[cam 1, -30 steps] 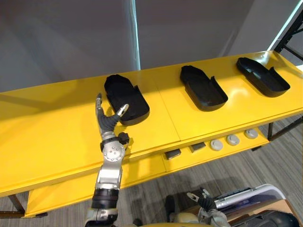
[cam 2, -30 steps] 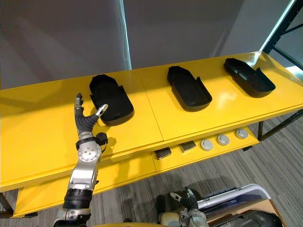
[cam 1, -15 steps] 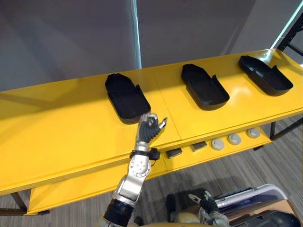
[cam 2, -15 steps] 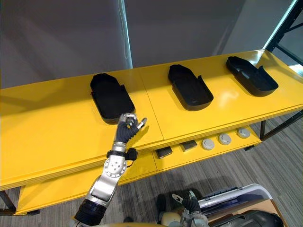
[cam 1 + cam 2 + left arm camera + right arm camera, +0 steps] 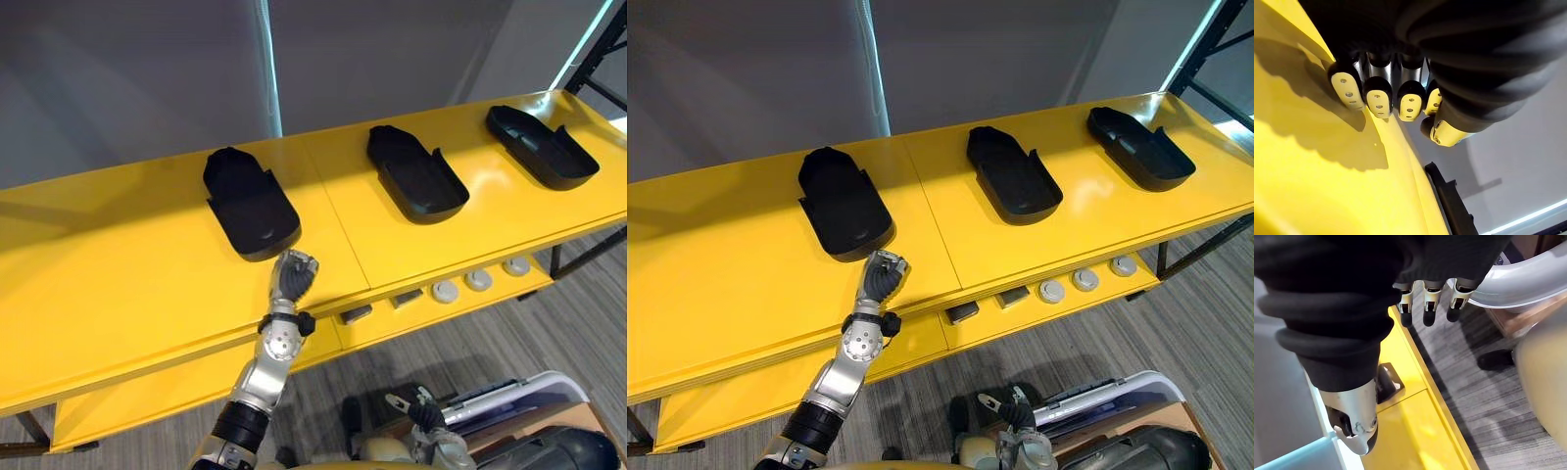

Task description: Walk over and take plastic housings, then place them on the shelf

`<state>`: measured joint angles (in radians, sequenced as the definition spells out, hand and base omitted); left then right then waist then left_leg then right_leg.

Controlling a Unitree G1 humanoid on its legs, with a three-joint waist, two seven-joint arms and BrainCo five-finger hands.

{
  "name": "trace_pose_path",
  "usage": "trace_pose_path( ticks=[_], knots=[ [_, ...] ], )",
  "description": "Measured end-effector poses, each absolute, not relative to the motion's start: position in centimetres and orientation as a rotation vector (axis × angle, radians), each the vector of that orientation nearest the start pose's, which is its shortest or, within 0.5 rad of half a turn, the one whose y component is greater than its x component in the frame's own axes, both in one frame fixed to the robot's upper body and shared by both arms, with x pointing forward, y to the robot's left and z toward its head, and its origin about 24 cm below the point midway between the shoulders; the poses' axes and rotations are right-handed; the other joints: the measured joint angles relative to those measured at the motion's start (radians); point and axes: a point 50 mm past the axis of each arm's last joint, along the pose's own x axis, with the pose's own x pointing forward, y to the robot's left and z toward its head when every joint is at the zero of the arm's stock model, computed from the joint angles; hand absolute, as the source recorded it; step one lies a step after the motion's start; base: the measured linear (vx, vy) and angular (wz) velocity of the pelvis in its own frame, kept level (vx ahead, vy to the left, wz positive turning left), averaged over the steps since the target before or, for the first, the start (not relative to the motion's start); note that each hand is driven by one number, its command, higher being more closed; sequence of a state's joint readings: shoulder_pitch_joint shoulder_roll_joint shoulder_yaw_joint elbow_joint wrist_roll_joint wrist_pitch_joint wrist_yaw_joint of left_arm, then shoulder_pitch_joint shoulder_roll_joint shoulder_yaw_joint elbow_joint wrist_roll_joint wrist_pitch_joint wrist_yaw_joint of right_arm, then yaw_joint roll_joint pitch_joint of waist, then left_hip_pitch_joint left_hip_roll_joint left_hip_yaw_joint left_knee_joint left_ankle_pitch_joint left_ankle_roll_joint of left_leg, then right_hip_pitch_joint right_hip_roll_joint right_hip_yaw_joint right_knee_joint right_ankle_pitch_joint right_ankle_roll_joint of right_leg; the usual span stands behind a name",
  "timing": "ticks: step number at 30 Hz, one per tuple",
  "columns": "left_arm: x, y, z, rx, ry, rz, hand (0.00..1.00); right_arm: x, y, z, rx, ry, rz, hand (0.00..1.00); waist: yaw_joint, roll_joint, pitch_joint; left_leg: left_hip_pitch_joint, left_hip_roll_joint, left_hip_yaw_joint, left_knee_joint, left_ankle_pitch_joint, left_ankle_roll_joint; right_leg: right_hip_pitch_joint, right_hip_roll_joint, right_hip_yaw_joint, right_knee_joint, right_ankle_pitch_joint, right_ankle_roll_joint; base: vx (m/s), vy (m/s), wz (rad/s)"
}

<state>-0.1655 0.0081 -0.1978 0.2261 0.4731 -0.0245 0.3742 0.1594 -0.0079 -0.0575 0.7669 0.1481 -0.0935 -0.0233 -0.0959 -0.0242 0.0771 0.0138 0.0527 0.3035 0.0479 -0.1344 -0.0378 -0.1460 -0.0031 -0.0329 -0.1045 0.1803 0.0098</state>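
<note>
Lying open side up, three black plastic housings sit in a row on the yellow shelf (image 5: 127, 255): the left housing (image 5: 250, 203), the middle housing (image 5: 416, 174) and the right housing (image 5: 541, 145). They are well apart, and we judge that this spacing lets each one be set down without disturbing its neighbour. The left hand (image 5: 293, 274) is just beside the near end of the left housing, its fingers (image 5: 1377, 96) curled into a fist that holds nothing. The right hand (image 5: 416, 403) hangs low with its fingers relaxed and empty. Round grey parts (image 5: 477, 280) and dark blocks (image 5: 357, 314) lie on the lower ledge (image 5: 147, 397). We can read no label or writing on any housing.
</note>
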Motion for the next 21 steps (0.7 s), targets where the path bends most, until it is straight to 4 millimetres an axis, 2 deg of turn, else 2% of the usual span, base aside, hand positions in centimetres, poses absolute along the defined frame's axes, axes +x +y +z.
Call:
trace_pose_path(
  ticks=[8, 21],
  knots=[
    [28.3, 12.3, 4.3, 0.531, -0.103, 0.188, 1.0, 12.9, -17.1, -13.5, 0.145, 0.818, -0.196, 0.0, -0.001, -0.001, 0.001, 0.001, -0.002, 0.0, -0.011, 0.0, 0.0, -0.005, 0.001, 0.002, -0.001, 0.0, 0.0, 0.0, 0.0, 0.0],
    [29.1, 13.0, 4.7, 0.549, -0.111, 0.231, 1.0, 13.3, -17.1, -13.4, 0.145, 0.809, -0.194, 0.0, -0.004, -0.003, 0.002, -0.002, -0.005, 0.0, -0.014, 0.0, 0.001, -0.011, 0.0, 0.002, -0.001, -0.001, 0.001, 0.0, 0.0, 0.0]
  ],
)
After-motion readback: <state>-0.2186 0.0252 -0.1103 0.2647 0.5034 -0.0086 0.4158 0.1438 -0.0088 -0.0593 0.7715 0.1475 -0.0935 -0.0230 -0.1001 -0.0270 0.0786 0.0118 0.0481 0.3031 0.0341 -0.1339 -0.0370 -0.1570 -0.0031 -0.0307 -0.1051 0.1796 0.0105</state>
